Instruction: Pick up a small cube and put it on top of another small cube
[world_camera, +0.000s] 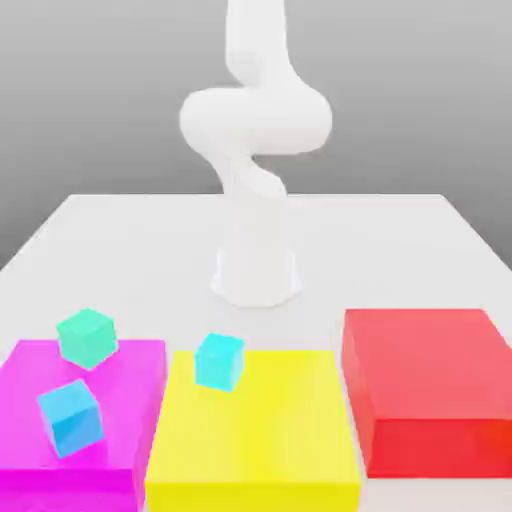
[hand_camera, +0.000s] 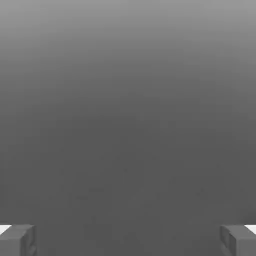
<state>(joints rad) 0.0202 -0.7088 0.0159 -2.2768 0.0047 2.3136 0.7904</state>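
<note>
Three small cubes show in the exterior view. A green cube (world_camera: 87, 337) sits tilted at the far edge of the magenta block (world_camera: 130, 400). On that same block, nearer the front, lies a blue cube (world_camera: 70, 417), also tilted. A cyan cube (world_camera: 219, 360) rests at the far left corner of the yellow block (world_camera: 260, 430). The white arm (world_camera: 255, 130) rises from its base behind the blocks and bends upward out of the picture. In the hand view my gripper (hand_camera: 128, 240) is open, its fingertips (hand_camera: 17, 240) far apart with nothing between them, facing a plain grey background.
A red block (world_camera: 425, 385), taller than the others, stands at the exterior view's right. The arm's base (world_camera: 256, 275) sits on the white table (world_camera: 120, 250) just behind the yellow block. The three blocks line the table's front edge.
</note>
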